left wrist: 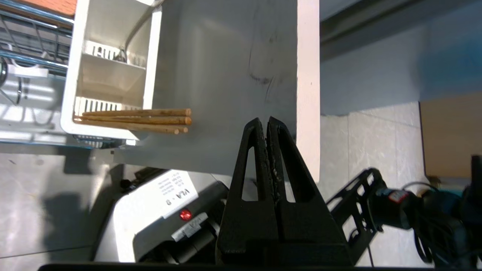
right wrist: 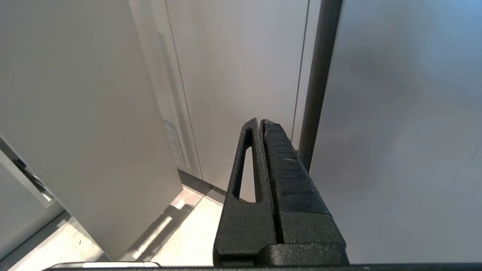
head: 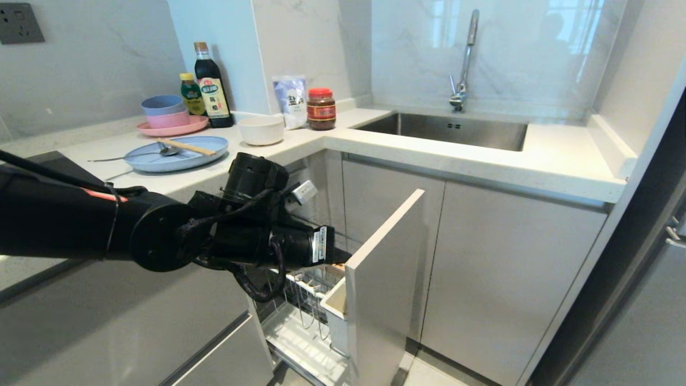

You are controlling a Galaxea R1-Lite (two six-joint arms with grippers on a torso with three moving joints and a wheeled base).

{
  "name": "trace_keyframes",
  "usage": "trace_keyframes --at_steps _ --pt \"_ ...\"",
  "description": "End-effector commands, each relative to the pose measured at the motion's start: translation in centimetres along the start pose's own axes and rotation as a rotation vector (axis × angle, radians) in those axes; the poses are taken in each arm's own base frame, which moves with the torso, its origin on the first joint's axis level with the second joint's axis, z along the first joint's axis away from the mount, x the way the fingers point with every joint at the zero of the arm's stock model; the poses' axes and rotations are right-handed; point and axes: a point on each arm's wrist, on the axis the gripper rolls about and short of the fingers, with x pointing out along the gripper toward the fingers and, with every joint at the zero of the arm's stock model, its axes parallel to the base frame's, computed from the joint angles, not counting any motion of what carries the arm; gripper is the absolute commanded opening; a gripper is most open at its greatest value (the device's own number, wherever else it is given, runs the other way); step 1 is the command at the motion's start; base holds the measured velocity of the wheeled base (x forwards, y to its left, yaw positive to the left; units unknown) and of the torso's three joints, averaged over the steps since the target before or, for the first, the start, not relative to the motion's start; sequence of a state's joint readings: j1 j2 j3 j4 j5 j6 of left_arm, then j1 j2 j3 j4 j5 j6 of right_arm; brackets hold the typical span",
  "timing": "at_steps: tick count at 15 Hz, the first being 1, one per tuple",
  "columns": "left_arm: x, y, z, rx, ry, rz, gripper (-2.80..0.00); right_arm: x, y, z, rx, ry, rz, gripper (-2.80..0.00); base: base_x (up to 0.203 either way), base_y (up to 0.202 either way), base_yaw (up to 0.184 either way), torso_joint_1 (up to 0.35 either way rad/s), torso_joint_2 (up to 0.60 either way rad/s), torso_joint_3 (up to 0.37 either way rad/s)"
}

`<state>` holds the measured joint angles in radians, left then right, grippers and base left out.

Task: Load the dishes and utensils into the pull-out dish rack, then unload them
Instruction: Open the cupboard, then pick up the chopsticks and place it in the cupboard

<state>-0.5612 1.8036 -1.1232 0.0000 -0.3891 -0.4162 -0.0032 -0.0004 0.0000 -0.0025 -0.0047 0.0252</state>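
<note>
Chopsticks (left wrist: 135,120) beside empty, closed left pincer (left wrist: 266,122)

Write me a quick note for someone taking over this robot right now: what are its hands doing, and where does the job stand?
Left gripper: shut, empty, beside the pulled-out dish rack's grey front panel.
Right gripper: shut, empty, parked facing cabinet doors.
Done: rack open; chopsticks stand in its white caddy.
Left: pale blue plate, with a spoon and another pair of chopsticks lying on it, and white bowl, all on the counter; afterwards unload everything.
</note>
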Motion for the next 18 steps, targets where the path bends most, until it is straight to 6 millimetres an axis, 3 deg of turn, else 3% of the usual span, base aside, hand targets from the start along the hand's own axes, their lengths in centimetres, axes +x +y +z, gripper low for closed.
trace_keyframes --at_steps 1,12,15,18 --pt "0.2 -0.6 -0.5 0.004 0.016 -0.013 -2.8 0.0 0.0 0.0 0.0 -0.002 0.0 -2.8 0.0 0.0 0.0 0.0 0.0 0.0" --pt "0.3 -1.0 -0.8 0.011 0.026 -0.021 -2.8 0.0 0.0 0.0 -0.001 -0.003 0.0 -2.8 0.0 0.0 0.0 0.0 0.0 0.0" --pt "-1.3 -1.5 -0.3 0.026 -0.024 -0.031 -2.8 0.0 0.0 0.0 -0.001 -0.003 0.0 -2.8 0.0 0.0 0.0 0.0 0.0 0.0" --pt "-5.1 -2.4 0.8 0.054 -0.14 -0.039 -2.8 0.0 0.0 0.0 -0.001 -0.003 0.0 -2.8 0.0 0.0 0.0 0.0 0.0 0.0"
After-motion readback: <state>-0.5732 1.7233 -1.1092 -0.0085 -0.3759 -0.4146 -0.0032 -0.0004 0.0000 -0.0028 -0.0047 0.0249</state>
